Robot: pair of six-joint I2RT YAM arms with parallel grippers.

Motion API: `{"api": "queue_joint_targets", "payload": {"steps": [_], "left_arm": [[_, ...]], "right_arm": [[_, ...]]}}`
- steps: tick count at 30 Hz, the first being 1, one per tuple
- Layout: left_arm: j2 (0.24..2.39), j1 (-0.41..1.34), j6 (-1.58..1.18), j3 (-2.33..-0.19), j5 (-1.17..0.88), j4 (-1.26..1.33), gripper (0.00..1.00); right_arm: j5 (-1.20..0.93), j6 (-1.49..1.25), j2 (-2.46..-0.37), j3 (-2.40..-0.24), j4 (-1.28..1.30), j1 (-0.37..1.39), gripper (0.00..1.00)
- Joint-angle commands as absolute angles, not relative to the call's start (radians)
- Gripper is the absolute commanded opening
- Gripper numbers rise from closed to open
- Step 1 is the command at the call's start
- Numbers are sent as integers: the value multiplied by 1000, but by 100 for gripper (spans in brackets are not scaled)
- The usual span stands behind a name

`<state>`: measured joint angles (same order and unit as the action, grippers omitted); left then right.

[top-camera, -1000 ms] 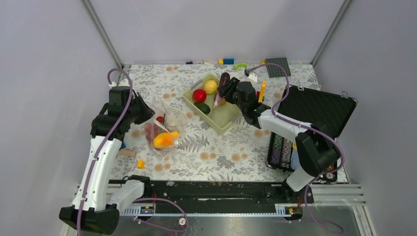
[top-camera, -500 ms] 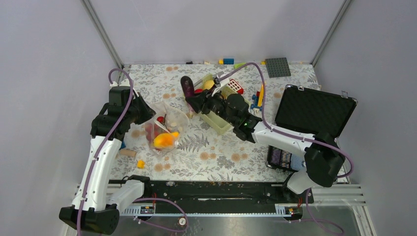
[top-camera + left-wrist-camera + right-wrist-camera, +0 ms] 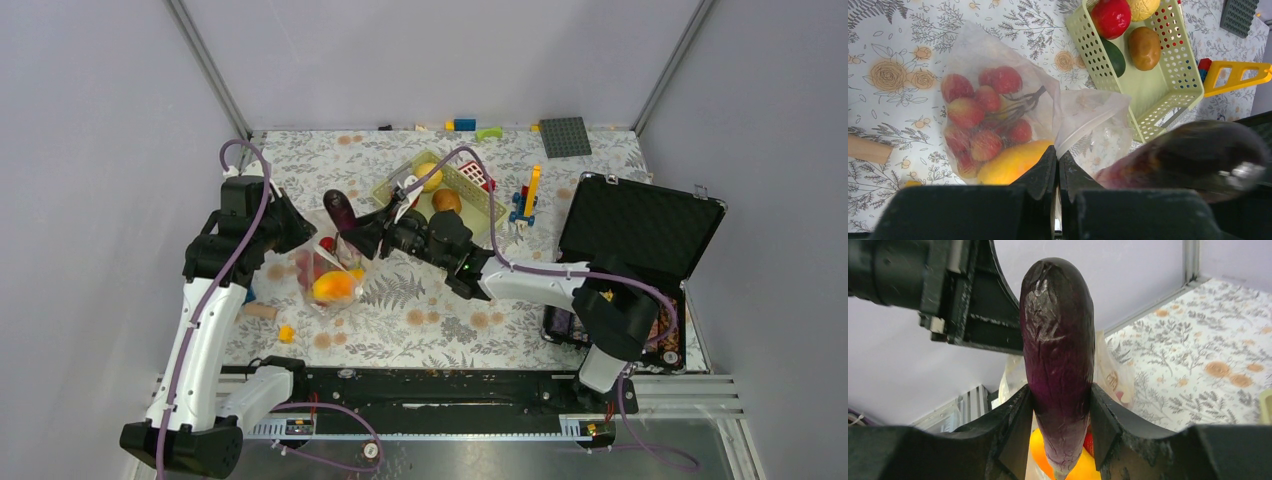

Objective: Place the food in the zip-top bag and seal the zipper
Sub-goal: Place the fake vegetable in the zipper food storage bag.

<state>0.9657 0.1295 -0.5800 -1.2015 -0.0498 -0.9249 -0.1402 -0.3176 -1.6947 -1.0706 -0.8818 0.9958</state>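
Floral-clothed worktop (image 3: 420, 310) carries the zip-top bag (image 3: 335, 262) toward its 9 o'clock side, with red fruit (image 3: 973, 115) and a yellow piece (image 3: 1010, 164) inside. We find the left pincer (image 3: 1058, 172) clenched on the bag's mouth edge. The right pincer (image 3: 1060, 425) grasps a purple aubergine (image 3: 1058, 340) at the bag's 12 o'clock edge. Further food lies in the green basket (image 3: 1088, 47) at the bag's 2 o'clock.

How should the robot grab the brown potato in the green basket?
Probably from straight above, pinching across the potato's short middle. It lies flat in the basket, whose walls block sideways reaches. The avocado lies close beside it, so go carefully.
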Motion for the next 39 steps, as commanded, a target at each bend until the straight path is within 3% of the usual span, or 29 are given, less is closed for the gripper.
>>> {"api": "queue_joint_targets", "payload": {"steps": [1,11,17,28,34,39], "left_arm": [[937,123,-576,-1207,-60,-868,0],[932,123,-587,-1203,-5,-869,0],[931,122,-586,-1206,13,-868,0],[916,122,-567,-1195,-65,-843,0],[909,123,-550,-1181,-158,-808,0],[892,123,-541,-1166,-220,-777,0]], "right_arm": [[-138,-355,-1723,-1069,-971,1018,3],[-171,-310,-1716,-989,-997,1049,4],[-183,-291,-1717,-1018,-858,1067,4],[-34,-301,-1779,-1246,-394,1085,4],[36,-360,-1829,-1437,-74,1086,18],[184,-462,-1883,-1542,163,1086,22]]}}
